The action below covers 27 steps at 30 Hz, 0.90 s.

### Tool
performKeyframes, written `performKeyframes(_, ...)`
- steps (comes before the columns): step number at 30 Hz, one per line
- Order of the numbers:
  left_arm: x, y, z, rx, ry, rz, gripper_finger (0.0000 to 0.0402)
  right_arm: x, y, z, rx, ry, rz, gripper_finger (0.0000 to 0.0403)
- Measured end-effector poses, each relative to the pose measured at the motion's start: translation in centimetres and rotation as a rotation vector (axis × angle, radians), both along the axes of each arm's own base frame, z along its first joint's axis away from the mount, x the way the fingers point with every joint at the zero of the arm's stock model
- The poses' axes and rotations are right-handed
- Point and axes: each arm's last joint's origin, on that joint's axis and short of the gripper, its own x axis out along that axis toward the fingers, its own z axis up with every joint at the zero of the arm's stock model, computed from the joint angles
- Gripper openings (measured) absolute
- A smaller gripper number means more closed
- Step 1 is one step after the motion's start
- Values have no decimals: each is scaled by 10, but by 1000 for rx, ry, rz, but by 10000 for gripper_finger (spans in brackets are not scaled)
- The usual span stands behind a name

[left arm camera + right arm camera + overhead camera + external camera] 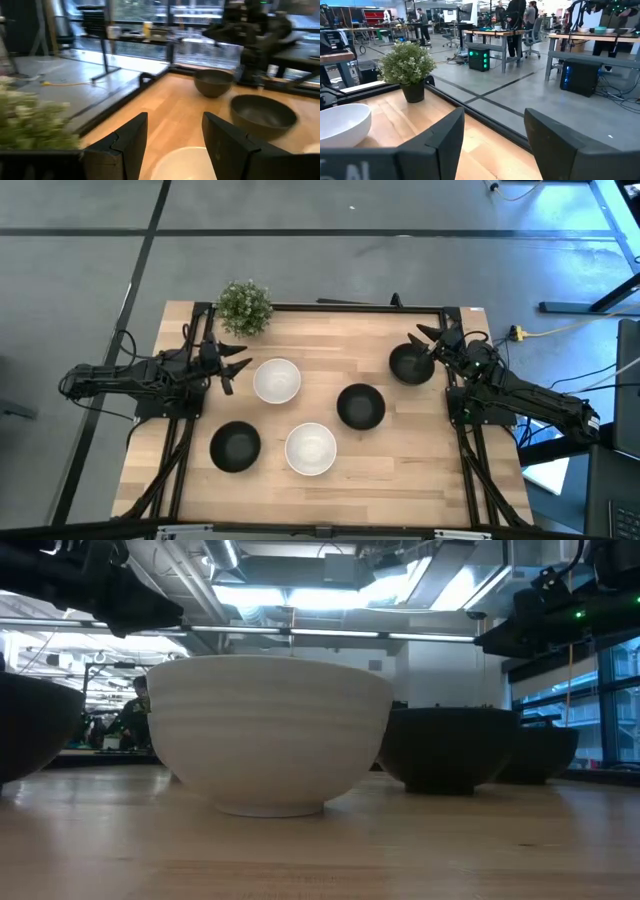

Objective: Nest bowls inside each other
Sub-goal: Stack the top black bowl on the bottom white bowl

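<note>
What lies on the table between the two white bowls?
Nothing. In the high view, the far white bowl and the near white bowl are apart, with only bare table between them; the black bowls sit off to the sides.

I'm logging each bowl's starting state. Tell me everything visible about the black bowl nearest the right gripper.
The black bowl is small, round and matte, possibly ceramic. It stands upright and empty at the table's far right, apart from the other bowls. The right gripper, fingers part open, is well above its rim; they do not touch.
</note>
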Motion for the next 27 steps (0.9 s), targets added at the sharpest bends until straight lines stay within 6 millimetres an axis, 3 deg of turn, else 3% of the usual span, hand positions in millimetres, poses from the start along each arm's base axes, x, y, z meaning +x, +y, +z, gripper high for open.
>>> performKeyframes(8,0,0,0,0,0,2,183,0,0,-1,35,-21,21,212)
performKeyframes(19,0,0,0,0,0,1,183,1,2,-2,17,19,70,303)
performKeyframes(27,0,0,0,0,0,1,183,1,2,-2,53,-13,69,316)
